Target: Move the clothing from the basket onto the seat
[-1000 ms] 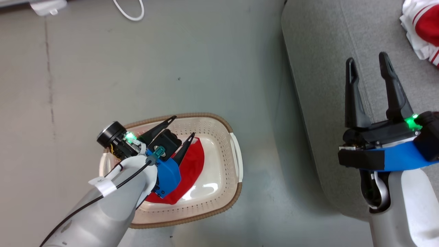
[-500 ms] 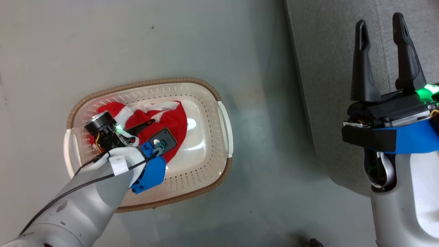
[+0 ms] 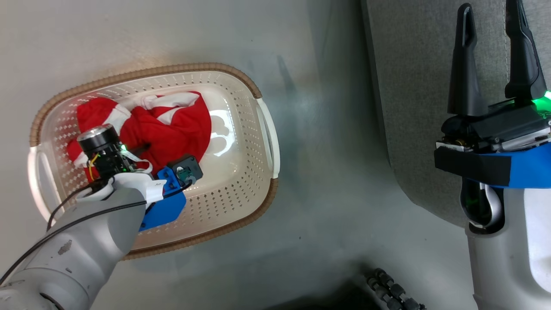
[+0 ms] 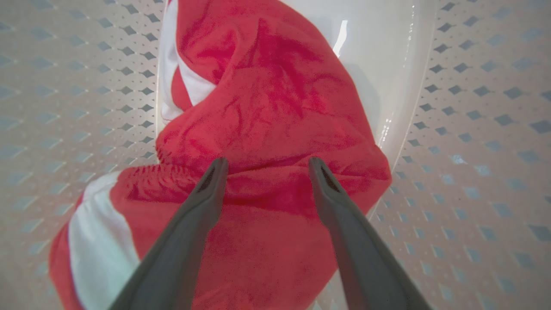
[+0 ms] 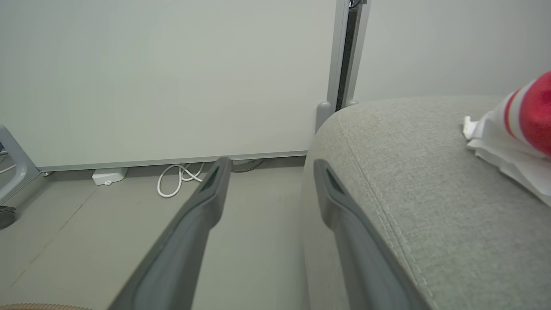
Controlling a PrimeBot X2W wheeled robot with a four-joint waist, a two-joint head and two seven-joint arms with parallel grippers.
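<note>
Red sports garment with white bands point(image 3: 172, 125) point(image 4: 275, 107) lies crumpled in the oval cream perforated plastic basket with brown woven-look rim point(image 3: 232, 189), bunched toward the basket's left half. Left arm comes in from lower left and reaches down into the basket, wrist pitched steeply, fingers pointing into the pile. Left gripper point(image 4: 267, 165) is spread wide with nothing clamped. Both tips sit at a raised red fold that lies between them; can't confirm contact. Right arm stands upright at the right. Right gripper point(image 3: 490, 10) point(image 5: 270, 162) is likewise spread and empty, hovering over the rounded edge of the large grey fabric seat point(image 3: 409, 86) point(image 5: 409, 181). Second red-and-white garment point(image 5: 516, 125) lies on the seat, right of that gripper. Basket stands on grey floor point(image 3: 327, 129), just left of the seat.
</note>
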